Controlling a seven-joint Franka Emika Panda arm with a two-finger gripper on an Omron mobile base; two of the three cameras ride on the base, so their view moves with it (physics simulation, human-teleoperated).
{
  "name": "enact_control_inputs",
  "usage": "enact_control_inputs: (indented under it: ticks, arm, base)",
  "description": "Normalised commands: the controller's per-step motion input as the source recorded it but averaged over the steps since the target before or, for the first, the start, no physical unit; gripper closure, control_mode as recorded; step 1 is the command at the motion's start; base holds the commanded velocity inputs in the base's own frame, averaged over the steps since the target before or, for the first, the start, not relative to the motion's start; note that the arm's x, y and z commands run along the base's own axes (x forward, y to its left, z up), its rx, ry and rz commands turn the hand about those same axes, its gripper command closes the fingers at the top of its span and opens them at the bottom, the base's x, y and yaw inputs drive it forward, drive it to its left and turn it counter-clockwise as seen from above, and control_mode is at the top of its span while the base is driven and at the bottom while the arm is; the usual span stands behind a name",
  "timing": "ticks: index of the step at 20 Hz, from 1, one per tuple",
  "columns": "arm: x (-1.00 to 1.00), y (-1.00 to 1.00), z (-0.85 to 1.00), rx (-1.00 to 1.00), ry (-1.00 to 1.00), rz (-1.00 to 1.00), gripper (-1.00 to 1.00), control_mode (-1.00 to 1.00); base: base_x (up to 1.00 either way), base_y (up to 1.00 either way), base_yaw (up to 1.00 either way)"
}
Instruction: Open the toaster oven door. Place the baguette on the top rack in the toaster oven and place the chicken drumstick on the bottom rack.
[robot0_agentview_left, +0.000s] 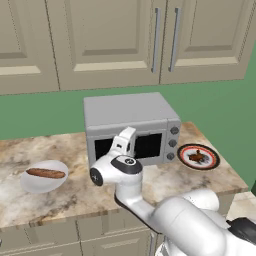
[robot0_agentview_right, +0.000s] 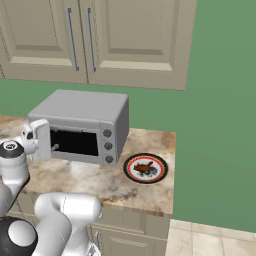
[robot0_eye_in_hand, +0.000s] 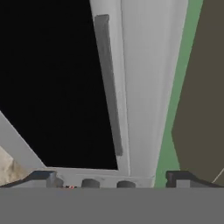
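The silver toaster oven (robot0_agentview_left: 131, 112) (robot0_agentview_right: 80, 107) stands at the back of the counter. Its door (robot0_agentview_left: 150, 145) (robot0_agentview_right: 80, 142) (robot0_eye_in_hand: 52, 87) looks shut, and the dark glass hides both racks. My gripper (robot0_agentview_left: 127, 145) (robot0_agentview_right: 54, 146) (robot0_eye_in_hand: 113, 179) is open, close in front of the door's upper edge. In the hand view the grey door handle (robot0_eye_in_hand: 108, 83) runs between the lines of my two fingertips (robot0_eye_in_hand: 41, 178), just ahead of them. The baguette (robot0_agentview_left: 45, 173) lies in a white bowl (robot0_agentview_left: 31, 186) to the left. The chicken drumstick (robot0_agentview_left: 197, 157) (robot0_agentview_right: 144, 167) sits on a red-rimmed plate (robot0_agentview_left: 212, 161) (robot0_agentview_right: 161, 172) to the right.
Beige wall cabinets (robot0_agentview_left: 125, 40) (robot0_agentview_right: 100, 40) hang above the oven against a green wall. The marble counter (robot0_agentview_left: 70, 195) (robot0_agentview_right: 100, 180) ends just right of the plate. Round knobs (robot0_agentview_left: 173, 142) (robot0_agentview_right: 106, 146) run down the oven's right side.
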Motion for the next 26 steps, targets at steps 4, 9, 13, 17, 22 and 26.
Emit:
enact_control_inputs:
  ticks: [4,9,13,17,22,26]
  arm:
    - [0.09,0.00,-0.02,-0.02,-0.21,0.00,-1.00,-1.00]
    - [0.10,0.00,0.00,-0.04,-0.16,0.00,-1.00,-1.00]
    - [0.02,0.00,0.00,-0.04,-0.11,0.05,-1.00,-1.00]
    - [0.30,0.01,0.00,-0.01,-0.01,0.06,-1.00,-1.00]
    - [0.33,0.07,-0.04,-0.02,0.00,0.04,-1.00,-1.00]
    - [0.32,0.02,-0.18,-0.04,0.00,0.03,-1.00,-1.00]
  base:
    - [0.00,0.00,0.00]
    - [0.00,0.00,0.00]
    - [0.00,0.00,0.00]
    - [0.00,0.00,0.00]
    - [0.00,0.00,0.00]
    - [0.00,0.00,0.00]
